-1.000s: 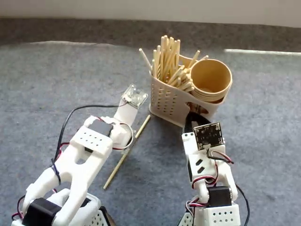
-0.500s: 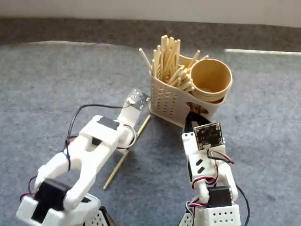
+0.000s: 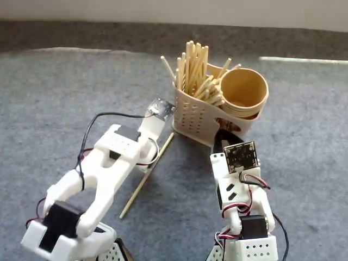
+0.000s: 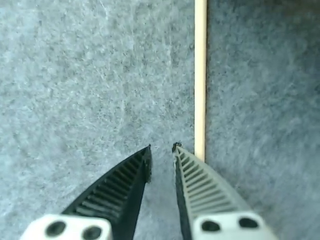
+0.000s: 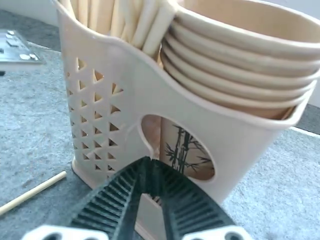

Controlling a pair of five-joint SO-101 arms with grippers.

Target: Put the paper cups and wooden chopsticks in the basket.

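One wooden chopstick (image 3: 147,176) lies loose on the grey carpet, in front of and to the left of the basket (image 3: 201,122). In the left wrist view the chopstick (image 4: 200,75) runs alongside one fingertip, outside the jaws. My left gripper (image 4: 161,150) hangs over the carpet, open by a narrow gap and empty. The basket holds a bundle of chopsticks (image 3: 193,68) and a stack of paper cups (image 3: 244,92). My right gripper (image 5: 148,164) is shut and empty, with its tips close to the basket wall (image 5: 115,115), below the cups (image 5: 240,65).
Grey carpet (image 3: 65,98) covers the table, with open room to the left of and behind the basket. The right arm (image 3: 239,179) stands just in front of the basket. A pale strip (image 3: 163,11) marks the far edge.
The left arm has swung and leaned forward, carrying its wrist slightly closer to the basket over the loose chopstick. The right arm, the basket and the chopstick have not moved.
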